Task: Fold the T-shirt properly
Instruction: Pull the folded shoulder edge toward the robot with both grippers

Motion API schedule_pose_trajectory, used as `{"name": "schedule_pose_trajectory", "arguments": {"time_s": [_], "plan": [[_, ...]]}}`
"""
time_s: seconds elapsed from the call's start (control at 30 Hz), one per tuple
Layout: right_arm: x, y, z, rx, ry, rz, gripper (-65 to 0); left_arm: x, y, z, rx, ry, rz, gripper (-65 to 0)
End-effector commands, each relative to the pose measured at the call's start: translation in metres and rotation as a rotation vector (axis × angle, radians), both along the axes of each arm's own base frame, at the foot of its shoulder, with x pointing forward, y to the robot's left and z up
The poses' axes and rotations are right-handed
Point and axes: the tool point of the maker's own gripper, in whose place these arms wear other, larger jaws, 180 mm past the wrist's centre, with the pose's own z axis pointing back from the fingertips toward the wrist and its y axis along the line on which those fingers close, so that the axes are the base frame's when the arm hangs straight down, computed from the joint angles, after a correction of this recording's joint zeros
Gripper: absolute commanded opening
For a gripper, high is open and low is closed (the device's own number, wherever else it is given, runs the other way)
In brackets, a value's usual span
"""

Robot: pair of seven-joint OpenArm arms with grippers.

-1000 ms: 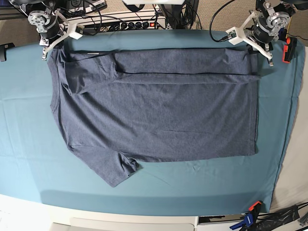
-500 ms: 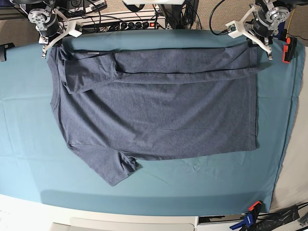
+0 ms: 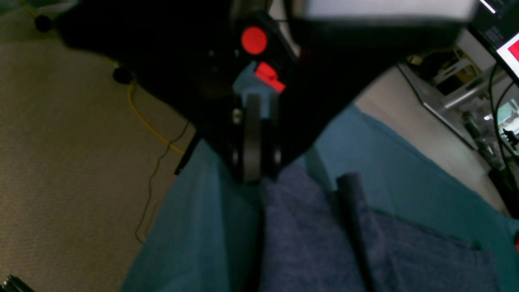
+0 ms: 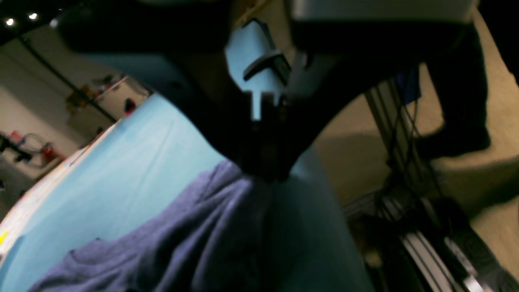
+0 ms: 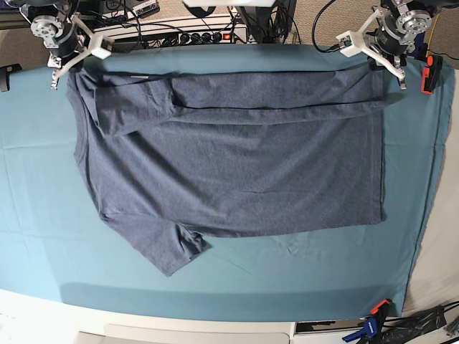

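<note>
Your shirt (image 5: 229, 165) lies spread across the middle of the teal cloth (image 5: 43, 236), collar end toward 9 o'clock and hem toward 3 o'clock in the base view. The far long edge is folded over toward you, making a band along the 12 o'clock side, and the far sleeve is tucked into it near 10 o'clock. The near sleeve (image 5: 172, 251) sticks out flat toward 7 o'clock.

Your left gripper (image 5: 391, 68) sits at the 1 o'clock corner of the shirt, right over the hem end of the folded band. In its wrist view the jaws look pressed together, with the shirt (image 3: 308, 235) running out from just below them, so it appears to be pinching the fabric.

Your right gripper (image 5: 61, 68) is at the 11 o'clock corner, at the shoulder end of the band. Its wrist view is dark and blurred; the jaws look closed, and the shirt (image 4: 194, 235) hangs straight from the tips, gathered into folds.

A blue and orange clamp (image 5: 373, 322) holds the cloth at 5 o'clock.
</note>
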Motion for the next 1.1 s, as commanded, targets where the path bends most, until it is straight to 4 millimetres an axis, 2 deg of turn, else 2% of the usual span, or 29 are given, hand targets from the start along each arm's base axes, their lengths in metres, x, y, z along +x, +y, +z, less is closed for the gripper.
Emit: {"name": "schedule_pose_trajectory", "arguments": {"time_s": [0.0, 0.2, 0.47, 0.6, 0.83, 0.93, 1.07], "plan": [[0.001, -0.001, 0.004, -0.015, -0.001, 0.014, -65.0, 0.003, 0.002, 0.006, 0.009, -0.018, -0.01, -65.0], [-0.018, -0.004, 0.0, -0.041, 0.046, 0.028, -65.0, -0.01, 0.002, 0.002, 0.01, 0.013, -0.01, -65.0], [-0.021, -0.005, 0.001, -0.049, 0.043, 0.025, -65.0, -0.008, 0.007, 0.004, 0.04, -0.009, -0.011, -65.0], [-0.013, -0.011, 0.007, -0.061, 0.013, 0.014, -65.0, 0.003, 0.013, 0.011, 0.067, -0.065, 0.001, -65.0], [0.011, -0.032, 0.028, -0.092, -0.06, -0.019, -65.0, 0.022, 0.032, 0.022, 0.067, -0.104, 0.078, -65.0], [0.021, -0.039, 0.037, -0.112, -0.082, -0.011, -65.0, 0.022, 0.034, 0.021, 0.051, -0.077, 0.1, -65.0], [0.022, -0.039, 0.037, -0.112, -0.081, -0.008, -65.0, 0.02, 0.033, 0.02, 0.038, -0.06, 0.108, -65.0]]}}
